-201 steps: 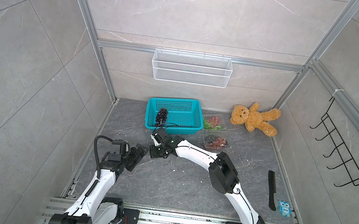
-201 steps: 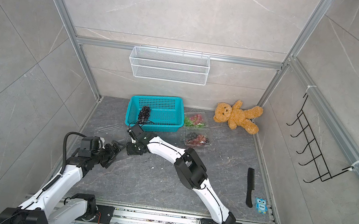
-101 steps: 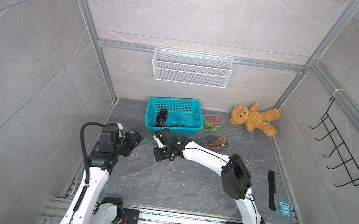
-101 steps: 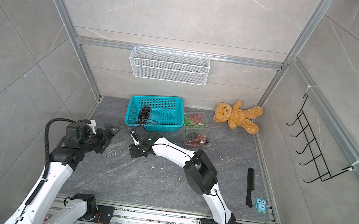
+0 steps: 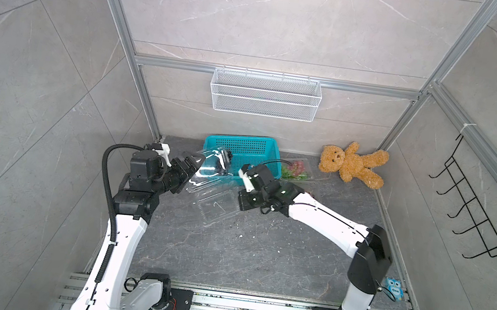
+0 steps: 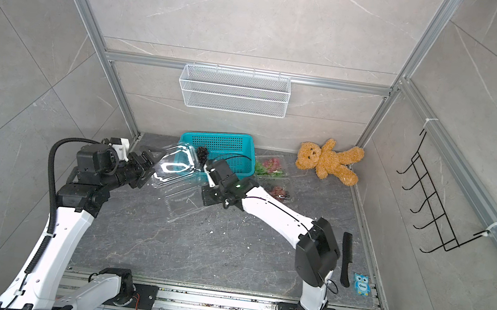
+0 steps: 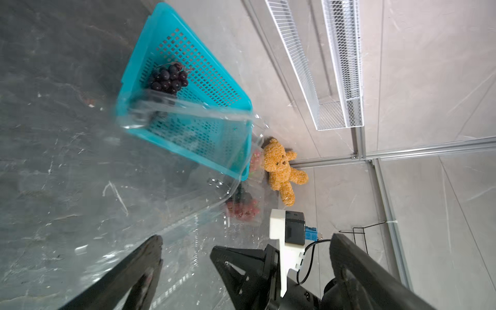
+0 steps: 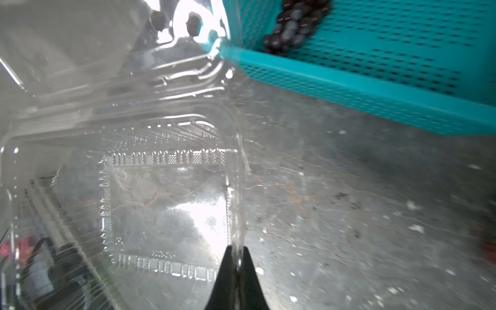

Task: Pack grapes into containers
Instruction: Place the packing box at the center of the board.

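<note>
**Right wrist view: right pincer clamped on the rim of the open container**

Its jaws were closed tight on the rim of the empty base, holding it up off the bench. On the hinge side, the left pincer was spread wide and held nothing, just beside the raised lid. Beyond that lid lay the dark grapes, in the corner of the teal basket nearest the container. The left arm looked the freer for them, but the lid stood between. Two filled containers sat past the basket, toward the teddy bear near the bench's far right corner.
</note>
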